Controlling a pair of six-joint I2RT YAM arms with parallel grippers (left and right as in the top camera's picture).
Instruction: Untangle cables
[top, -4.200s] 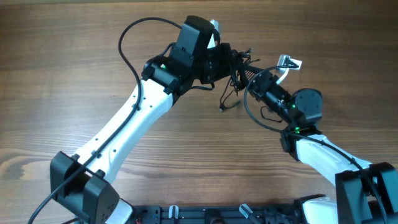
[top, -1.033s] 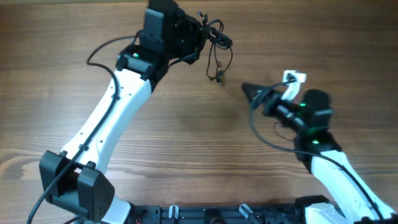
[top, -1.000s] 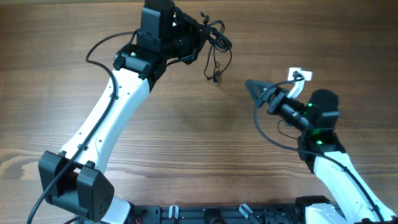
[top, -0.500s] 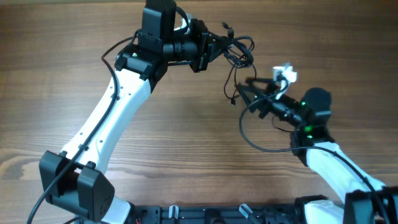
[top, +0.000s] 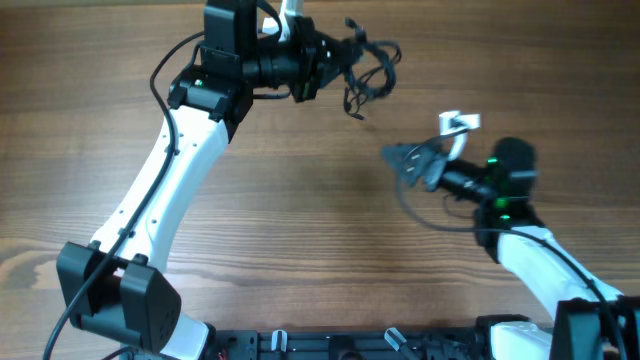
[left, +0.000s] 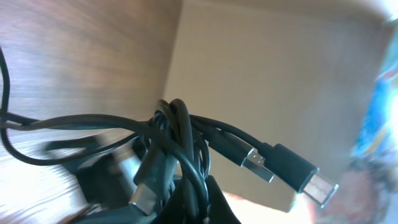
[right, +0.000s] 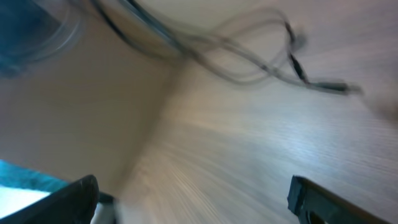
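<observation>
black cables (top: 368, 68), a knotted bundle with plug tips, sit clamped in the closed left gripper (top: 335, 63) at the far middle of the wooden table (top: 300, 210), while the right gripper (top: 399, 163), spread wide and empty, is apart to the near right.

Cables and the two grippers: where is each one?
cables (left: 183, 134), left wrist view, on the knotted middle.
left gripper (top: 333, 60), overhead view, midway between its fingertips.
right gripper (right: 194, 194), right wrist view, midway between its open fingertips.

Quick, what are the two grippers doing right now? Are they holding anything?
Left gripper: closed, holding the cables.
Right gripper: open, holding nothing.
</observation>
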